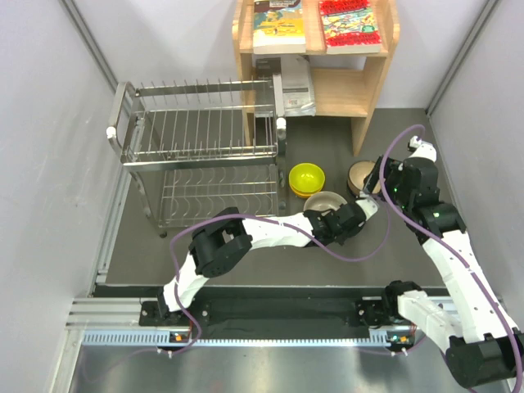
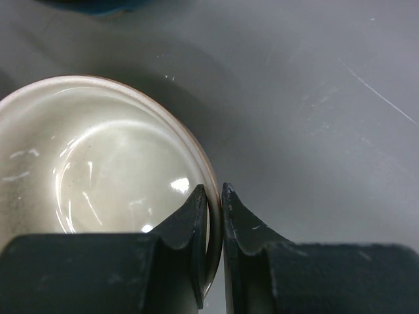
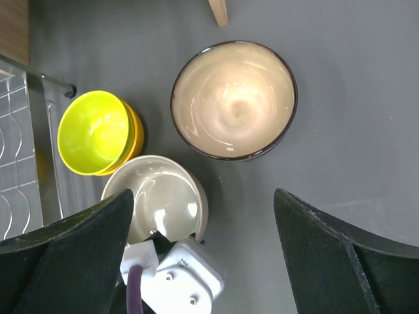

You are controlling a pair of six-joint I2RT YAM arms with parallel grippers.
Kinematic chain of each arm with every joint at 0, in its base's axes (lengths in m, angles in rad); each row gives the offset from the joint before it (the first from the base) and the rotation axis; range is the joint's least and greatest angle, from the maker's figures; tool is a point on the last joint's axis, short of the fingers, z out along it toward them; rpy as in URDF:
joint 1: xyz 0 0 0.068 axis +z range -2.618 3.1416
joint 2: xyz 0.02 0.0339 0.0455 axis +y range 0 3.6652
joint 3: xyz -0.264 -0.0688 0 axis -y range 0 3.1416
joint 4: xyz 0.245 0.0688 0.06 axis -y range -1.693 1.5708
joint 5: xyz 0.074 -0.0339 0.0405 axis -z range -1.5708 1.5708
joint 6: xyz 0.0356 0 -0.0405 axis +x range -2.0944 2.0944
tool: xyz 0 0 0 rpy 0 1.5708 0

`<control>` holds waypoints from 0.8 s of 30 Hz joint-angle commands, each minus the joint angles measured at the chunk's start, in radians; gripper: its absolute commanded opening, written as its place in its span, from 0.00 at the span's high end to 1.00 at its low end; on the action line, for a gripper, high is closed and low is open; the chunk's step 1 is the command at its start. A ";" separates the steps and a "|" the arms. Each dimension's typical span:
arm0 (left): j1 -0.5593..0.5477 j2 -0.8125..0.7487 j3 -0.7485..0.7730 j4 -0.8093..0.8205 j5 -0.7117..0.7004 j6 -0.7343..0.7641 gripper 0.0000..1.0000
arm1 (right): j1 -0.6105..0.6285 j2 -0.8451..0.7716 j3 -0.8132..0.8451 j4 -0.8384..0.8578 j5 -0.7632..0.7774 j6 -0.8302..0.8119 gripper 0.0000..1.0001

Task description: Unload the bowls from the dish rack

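The cream-white bowl (image 1: 325, 201) (image 2: 98, 163) (image 3: 157, 190) stands on the dark table mat. My left gripper (image 1: 330, 216) (image 2: 215, 203) is shut on its right rim, one finger inside and one outside. Left of it, the yellow-green bowl (image 1: 307, 176) (image 3: 91, 131) is nested in the orange bowl (image 3: 135, 134). The pinkish-brown bowl (image 1: 360, 175) (image 3: 234, 99) stands upright to the right. My right gripper (image 1: 377, 183) (image 3: 204, 191) hovers above these bowls, open wide and holding nothing. The steel dish rack (image 1: 201, 155) (image 3: 16, 163) stands at the left, with no bowl showing on its tiers.
A wooden bookshelf (image 1: 327, 74) holding books stands behind the bowls, one leg (image 3: 219, 12) close to the pinkish-brown bowl. Grey walls close in on both sides. A purple cable (image 1: 360, 246) loops across the mat near the left arm.
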 commanded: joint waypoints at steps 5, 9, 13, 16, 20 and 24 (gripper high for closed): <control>0.011 0.025 -0.024 -0.136 -0.022 -0.015 0.90 | -0.001 -0.015 0.043 0.027 0.059 0.022 0.12; 0.004 0.016 -0.014 -0.141 -0.011 -0.022 0.84 | -0.002 -0.030 0.074 0.008 0.085 0.015 0.12; -0.026 0.009 0.006 -0.147 -0.016 -0.011 0.81 | -0.008 -0.021 0.103 -0.002 0.110 0.003 0.12; -0.043 0.019 0.029 -0.158 0.001 -0.006 0.81 | -0.013 -0.009 0.120 -0.006 0.108 0.000 0.12; -0.053 0.020 0.038 -0.158 0.009 -0.011 0.82 | -0.019 -0.009 0.131 -0.011 0.108 -0.001 0.12; -0.061 0.014 0.044 -0.155 0.004 -0.009 0.80 | -0.025 -0.011 0.129 -0.008 0.105 -0.004 0.12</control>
